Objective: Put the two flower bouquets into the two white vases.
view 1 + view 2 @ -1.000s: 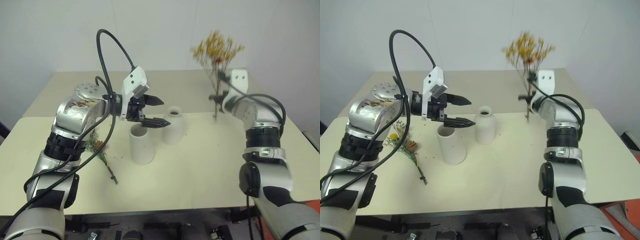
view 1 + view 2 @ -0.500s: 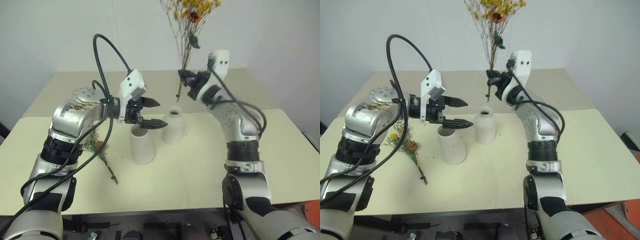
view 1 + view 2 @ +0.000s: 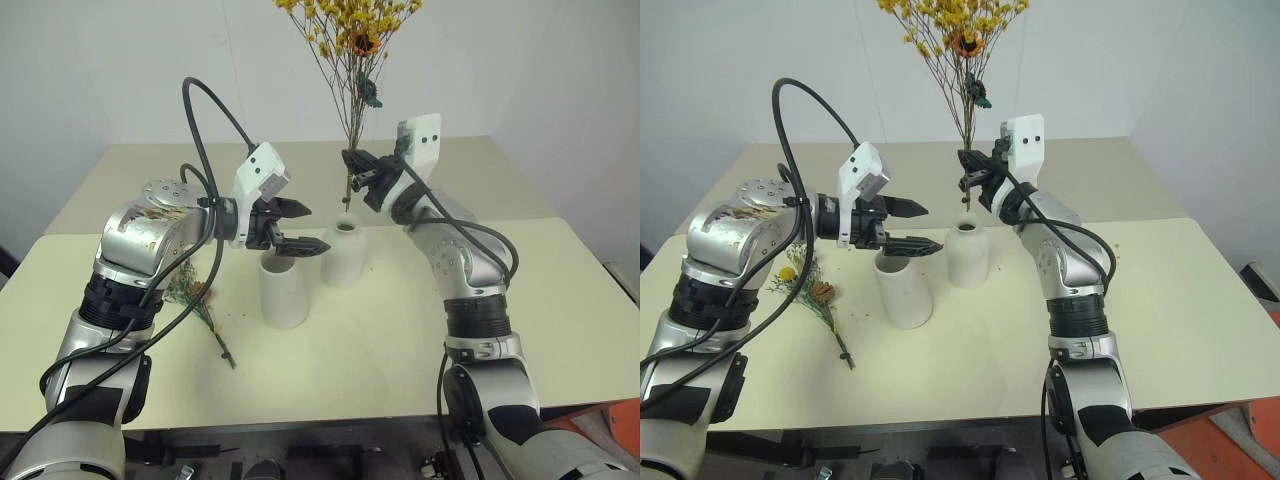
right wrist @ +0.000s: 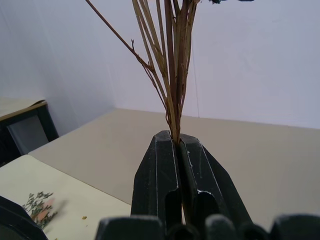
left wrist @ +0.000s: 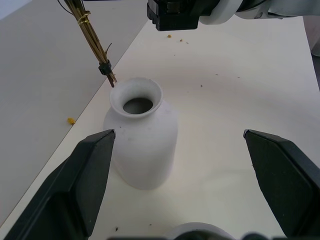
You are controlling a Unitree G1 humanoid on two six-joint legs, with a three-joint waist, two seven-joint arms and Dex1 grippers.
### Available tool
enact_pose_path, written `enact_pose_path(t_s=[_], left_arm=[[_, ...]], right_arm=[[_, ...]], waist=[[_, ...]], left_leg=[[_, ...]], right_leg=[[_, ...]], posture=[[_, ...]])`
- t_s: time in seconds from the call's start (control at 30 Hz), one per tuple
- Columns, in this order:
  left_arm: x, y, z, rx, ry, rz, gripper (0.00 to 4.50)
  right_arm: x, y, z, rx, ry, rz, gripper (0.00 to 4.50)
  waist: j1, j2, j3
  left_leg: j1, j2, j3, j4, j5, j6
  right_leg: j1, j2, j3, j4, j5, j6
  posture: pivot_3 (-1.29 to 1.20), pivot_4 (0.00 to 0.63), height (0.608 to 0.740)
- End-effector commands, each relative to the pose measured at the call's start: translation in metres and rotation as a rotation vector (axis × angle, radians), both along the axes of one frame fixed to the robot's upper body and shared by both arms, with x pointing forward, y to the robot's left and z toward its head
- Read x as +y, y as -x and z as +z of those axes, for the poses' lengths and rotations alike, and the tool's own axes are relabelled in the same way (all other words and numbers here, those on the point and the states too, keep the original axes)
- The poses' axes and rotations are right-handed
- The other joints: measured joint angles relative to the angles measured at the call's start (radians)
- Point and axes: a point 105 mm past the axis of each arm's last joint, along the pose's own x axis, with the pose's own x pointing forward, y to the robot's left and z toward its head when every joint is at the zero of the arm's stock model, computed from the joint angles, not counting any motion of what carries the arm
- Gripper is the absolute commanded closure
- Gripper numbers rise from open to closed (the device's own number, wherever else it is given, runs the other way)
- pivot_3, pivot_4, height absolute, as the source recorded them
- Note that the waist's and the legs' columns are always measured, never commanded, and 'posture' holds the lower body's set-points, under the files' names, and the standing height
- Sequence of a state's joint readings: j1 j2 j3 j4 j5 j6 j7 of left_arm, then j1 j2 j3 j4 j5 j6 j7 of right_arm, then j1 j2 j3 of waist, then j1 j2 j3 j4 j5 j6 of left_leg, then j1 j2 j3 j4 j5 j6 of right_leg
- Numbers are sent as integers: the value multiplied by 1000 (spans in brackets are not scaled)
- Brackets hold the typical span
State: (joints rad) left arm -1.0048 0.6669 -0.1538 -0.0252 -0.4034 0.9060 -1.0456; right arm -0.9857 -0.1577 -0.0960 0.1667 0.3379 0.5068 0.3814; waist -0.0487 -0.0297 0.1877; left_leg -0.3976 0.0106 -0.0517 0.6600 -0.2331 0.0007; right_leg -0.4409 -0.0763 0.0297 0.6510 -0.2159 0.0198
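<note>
Yellow flowers (image 3: 345,25) stand upright, stems pinched in the right gripper (image 3: 352,172) just above the bottle vase (image 3: 343,254); beside it, the left gripper (image 3: 297,229) hovers wide apart.

Bench (image 3: 400,330) under my work was pale cream, matte. A second bench (image 3: 150,170) of a darker, greyish beige stood behind it, the two touching along a straight seam. Small dark crumbs (image 3: 243,316) lay scattered on the near bench, and a yellow fleck (image 5: 71,120) by the seam. Plain white wall (image 3: 120,70) behind. An orange-red object (image 3: 1240,440) showed low past the bench's right corner; I could not tell what.
</note>
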Motion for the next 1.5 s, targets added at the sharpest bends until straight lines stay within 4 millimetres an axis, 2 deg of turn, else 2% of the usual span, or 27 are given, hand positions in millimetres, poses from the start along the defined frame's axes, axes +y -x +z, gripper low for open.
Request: enact_pose_path(t_s=[0.03, 0.37, 0.6, 0.9, 1.27, 1.47, 1.5], left_arm=[[-2, 3, 14, -47, 19, -13, 0], [-6, 2, 14, -46, 17, -22, 0], [-6, 0, 13, -43, 14, -16, 0], [-7, 0, 12, -38, 13, -13, 0], [-4, 1, 11, -35, 11, -5, 0], [-4, 2, 12, -38, 10, -6, 0], [-4, 2, 12, -39, 10, -5, 0]], right_arm=[[-4, 3, 15, -76, -17, -31, 4490], [-16, 2, 30, -140, -63, -70, 4490], [-6, 17, 20, -161, -35, -2, 4490], [4, 27, 5, -155, -7, 43, 4490], [12, 30, -25, -157, 81, 21, 4490], [8, 27, -36, -163, 101, -31, 4490], [7, 27, -37, -165, 100, -38, 4228]], waist=[[0, 0, 0], [0, 0, 0], [0, 0, 0], [1, 0, 0], [1, 0, 0], [1, 0, 0], [1, 0, 0]], left_leg=[[0, 0, 0, 0, 0, 0], [0, 0, 0, 0, 0, 0], [0, 0, 0, 0, 0, 0], [0, 0, 0, 0, 0, 0], [0, 0, 0, 0, 0, 0], [0, 0, 0, 0, 0, 0], [0, 0, 0, 0, 0, 0]], right_leg=[[0, 0, 0, 0, 0, 0], [0, 0, 0, 0, 0, 0], [0, 0, 0, 0, 0, 0], [0, 0, 0, 0, 0, 0], [0, 0, 0, -1, 0, 0], [0, 0, 0, -2, 0, 0], [0, 0, 0, -2, 0, 0]], posture=[[0, 150, 740], [0, 150, 740], [0, 150, 740], [0, 150, 740], [0, 150, 740], [0, 150, 740], [0, 150, 740]])
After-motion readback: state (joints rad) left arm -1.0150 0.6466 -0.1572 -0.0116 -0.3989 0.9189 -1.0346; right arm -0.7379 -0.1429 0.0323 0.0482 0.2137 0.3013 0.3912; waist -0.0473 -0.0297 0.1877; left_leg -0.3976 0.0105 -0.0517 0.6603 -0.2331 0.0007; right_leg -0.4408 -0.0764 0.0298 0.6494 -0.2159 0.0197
